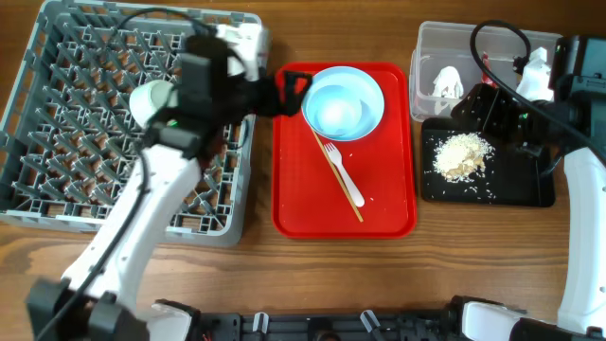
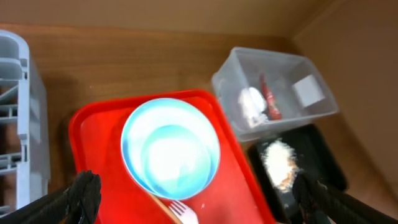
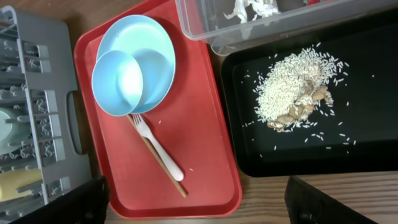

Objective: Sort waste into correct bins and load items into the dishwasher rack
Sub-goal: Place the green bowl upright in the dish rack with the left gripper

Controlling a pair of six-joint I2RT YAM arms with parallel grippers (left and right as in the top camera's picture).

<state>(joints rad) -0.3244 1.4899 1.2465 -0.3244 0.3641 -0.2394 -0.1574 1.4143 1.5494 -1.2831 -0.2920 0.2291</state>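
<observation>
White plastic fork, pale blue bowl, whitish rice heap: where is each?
White plastic fork [image 3: 158,149], right wrist view, handle.
Pale blue bowl [image 3: 121,82], right wrist view, inside.
Whitish rice heap [image 3: 289,90], right wrist view, centre.

Just ahead of the left gripper [image 1: 292,92]: pale blue bowl [image 3: 121,82] upright, nested off-centre on the pale blue plate [image 3: 152,43], white fork [image 3: 158,149] and thin wooden chopsticks [image 3: 177,185] lying together close beside them. Behind that gripper, grey pegged rack [image 1: 57,123] holding a pale green bowl [image 1: 150,99]. Well beneath the right gripper [image 1: 488,109]: whitish rice crumbs [image 3: 292,87] heaped in the black tray [image 3: 373,143], and just beyond, crumpled white tissue [image 2: 252,102] and red wrapper [image 2: 270,102] inside the clear tub [image 2: 311,93].
</observation>
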